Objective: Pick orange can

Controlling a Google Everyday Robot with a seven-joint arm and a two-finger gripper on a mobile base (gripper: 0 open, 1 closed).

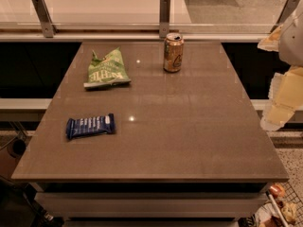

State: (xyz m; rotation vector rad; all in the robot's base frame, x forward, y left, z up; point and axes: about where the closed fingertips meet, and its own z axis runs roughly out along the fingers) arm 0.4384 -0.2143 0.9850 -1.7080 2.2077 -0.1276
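Note:
The orange can [173, 53] stands upright near the far edge of the brown table [189, 136], a little right of its middle. It has an orange-gold body, a pale label mark and a silver top. My gripper [282, 100] hangs at the right edge of the view, beside the table's right side and above floor level. It is well to the right of the can and nearer to me, and touches nothing.
A green chip bag [107, 69] lies at the far left of the table. A blue snack bar wrapper [90, 126] lies at the near left. A glass railing with metal posts [164, 14] runs behind the table.

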